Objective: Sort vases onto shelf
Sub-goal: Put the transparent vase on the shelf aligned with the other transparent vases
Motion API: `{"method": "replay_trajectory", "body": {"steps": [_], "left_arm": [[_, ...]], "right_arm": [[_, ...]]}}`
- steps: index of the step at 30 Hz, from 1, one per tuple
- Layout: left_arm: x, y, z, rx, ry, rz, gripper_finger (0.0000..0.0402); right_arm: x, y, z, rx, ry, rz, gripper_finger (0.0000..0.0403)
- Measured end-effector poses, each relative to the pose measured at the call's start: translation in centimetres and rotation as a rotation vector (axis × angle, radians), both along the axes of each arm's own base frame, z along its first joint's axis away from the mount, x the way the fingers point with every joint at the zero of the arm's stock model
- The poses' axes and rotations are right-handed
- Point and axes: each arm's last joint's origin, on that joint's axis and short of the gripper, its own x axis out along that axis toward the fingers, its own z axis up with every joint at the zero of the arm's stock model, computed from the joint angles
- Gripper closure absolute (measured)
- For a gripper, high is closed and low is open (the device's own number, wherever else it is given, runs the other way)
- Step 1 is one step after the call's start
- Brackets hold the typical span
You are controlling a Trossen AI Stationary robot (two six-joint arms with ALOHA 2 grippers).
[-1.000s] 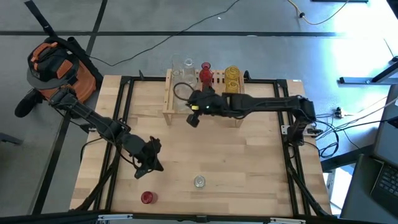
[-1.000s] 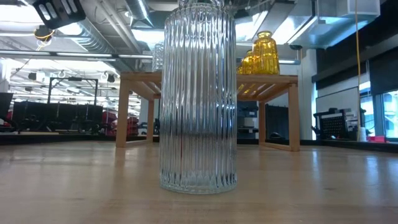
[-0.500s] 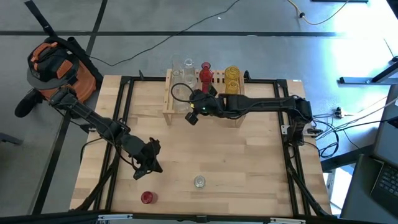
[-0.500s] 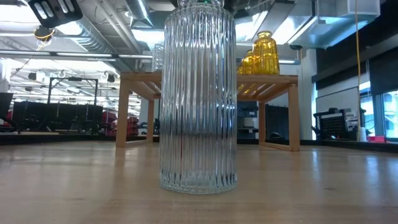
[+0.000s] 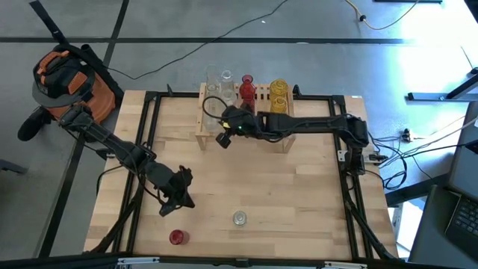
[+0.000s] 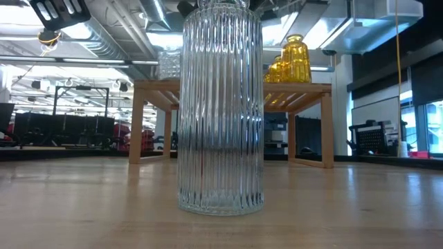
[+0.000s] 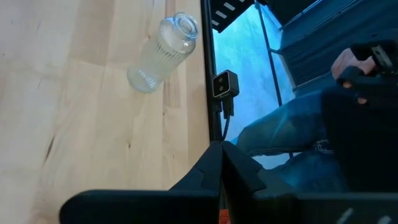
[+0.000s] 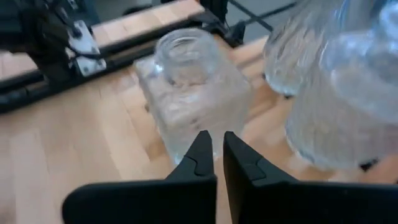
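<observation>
right tool [image 5: 222, 139]: over the shelf's left end, arm stretched across from the counter's right edge; fingers [image 8: 198, 163] nearly together, only a thin slit between them, nothing held
square clear vase [image 8: 194, 96]: standing on the shelf just ahead of the right tool's fingertips, mouth up, long axis vertical; not touching the fingers
other clear vases [image 8: 336, 93]: two rounder ones close beside the square one on the shelf, upright
shelf [image 5: 203, 119]: light-wood rack at the counter's far edge, long side running left-right; seen level in the low view [image 6: 304, 90]
red vase [image 5: 247, 85]: on the shelf, middle, upright
yellow vases [image 5: 278, 93]: on the shelf right of the red one, upright; tops show in the low view [image 6: 294, 59]
left tool [image 5: 174, 199]: well above the counter's front left, fingers [image 7: 214, 174] closed together, empty
ribbed clear vase [image 5: 239, 218]: front centre of the counter [image 5: 314, 187], to the right of the left tool, apart from it; upright, axis vertical, fills the low view [image 6: 221, 111]; also in the left wrist view [image 7: 163, 53]
small red vase [image 5: 176, 237]: on the counter just in front of the left tool, near the front edge, upright as far as can be told
person: jeans-clad legs past the counter edge in the left wrist view
</observation>
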Motion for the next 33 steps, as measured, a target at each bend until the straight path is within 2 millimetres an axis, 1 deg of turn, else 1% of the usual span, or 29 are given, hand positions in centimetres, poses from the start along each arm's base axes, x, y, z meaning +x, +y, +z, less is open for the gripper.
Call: {"method": "replay_trajectory", "body": {"steps": [8, 14, 16, 19, 21, 24, 26, 30, 33], "left_arm": [[0.0, 0.0, 0.0, -0.001, -0.001, 0.000, 0.0401], [0.0, 0.0, 0.0, -0.001, -0.001, 0.000, 0.0401], [0.0, 0.0, 0.0, 0.000, 0.000, 0.000, 0.0401], [0.0, 0.0, 0.0, 0.012, -0.004, -0.001, 0.0401], [0.0, 0.1, 0.0, 0.039, -0.022, 0.008, 0.0401], [0.1, 0.3, 0.0, 0.085, -0.049, 0.014, 0.0401], [0.3, 0.5, 0.0, 0.095, -0.055, 0.020, 0.0401], [0.4, 0.8, 0.0, 0.089, -0.052, 0.027, 0.0401], [0.4, 0.7, 0.0, 0.087, -0.051, 0.021, 0.0401]], "right_arm": [[0.1, -1.1, 0.2, -0.014, -0.036, -0.033, 0.0403], [-0.2, -1.1, 0.1, -0.020, 0.002, -0.046, 0.0403], [-0.8, -0.4, 0.5, -0.030, 0.038, -0.051, 0.0403], [-2.0, 1.0, 1.8, -0.058, 0.058, -0.058, 0.0403], [-2.3, 1.9, 2.4, -0.041, 0.042, -0.016, 0.0403], [-2.0, 2.5, 2.6, 0.016, 0.005, 0.070, 0.0403], [-1.5, 2.6, 2.2, 0.022, -0.012, 0.060, 0.0403], [-0.6, 1.7, 1.0, 0.003, -0.007, 0.022, 0.0403], [0.2, 1.0, 0.3, 0.035, -0.029, 0.074, 0.0403]]}}
